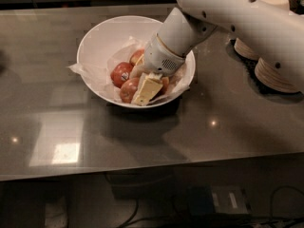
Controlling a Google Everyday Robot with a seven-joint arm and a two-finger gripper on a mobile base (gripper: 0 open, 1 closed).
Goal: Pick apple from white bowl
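Apples lie in a small heap inside the white bowl, on the crinkled paper that lines it. They sit from the bowl's middle toward its 5 o'clock side. The bowl stands on the dark, glossy desk. Stacks of paper bowls stand well apart from it at about 3 o'clock.

The white arm reaches in from 2 o'clock, and the hand is down among the fruit near the bowl's 6 o'clock rim. It is just beside the front apple, on that apple's 3 o'clock side. The hand is closed, but whether it has hold of anything cannot be told from this angle (the wrist housing covers much of the heap).

An apple is probably firm and moderately heavy, and its smooth, waxy skin can slip under a shallow pinch. It should stand a solid squeeze, though a hard one may bruise it. The safest hold is likely across the widest part, on opposite sides, with the grip centred so the fruit does not roll out. The paper is loose and light, so it could be caught or dragged along, and the packed neighbours may shift or tumble as one apple lifts.
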